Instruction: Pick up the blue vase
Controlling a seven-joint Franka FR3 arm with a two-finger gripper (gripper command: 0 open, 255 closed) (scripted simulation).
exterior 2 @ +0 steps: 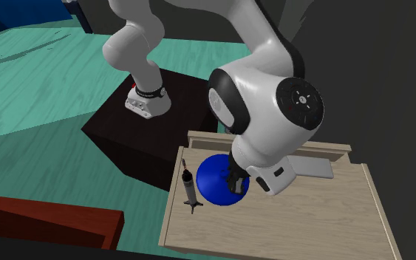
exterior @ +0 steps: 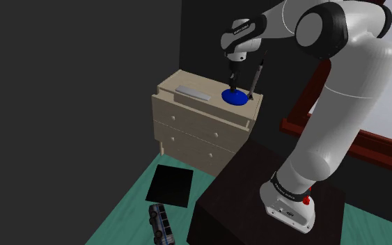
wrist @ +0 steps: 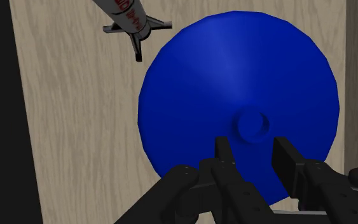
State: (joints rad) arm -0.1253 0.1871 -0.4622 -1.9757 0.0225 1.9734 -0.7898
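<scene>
End effector (wrist: 252,147) spread above blue vase (wrist: 234,70); rocket (wrist: 130,16) lettering illegible.

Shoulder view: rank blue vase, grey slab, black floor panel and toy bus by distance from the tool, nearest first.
1. Blue vase: directly under the tool, on the dresser top.
2. Grey slab: same top, toward the view's left.
3. Black panel: flat on the floor before the dresser.
4. Toy bus: on the floor past the panel, lowest in view.

No wording can be read

Red letters run along the toy rocket (wrist: 128,14) (cropped, too partial to make out); faint white marks on the arm (exterior: 340,118), at its dark wrist band, are illegible.
</scene>
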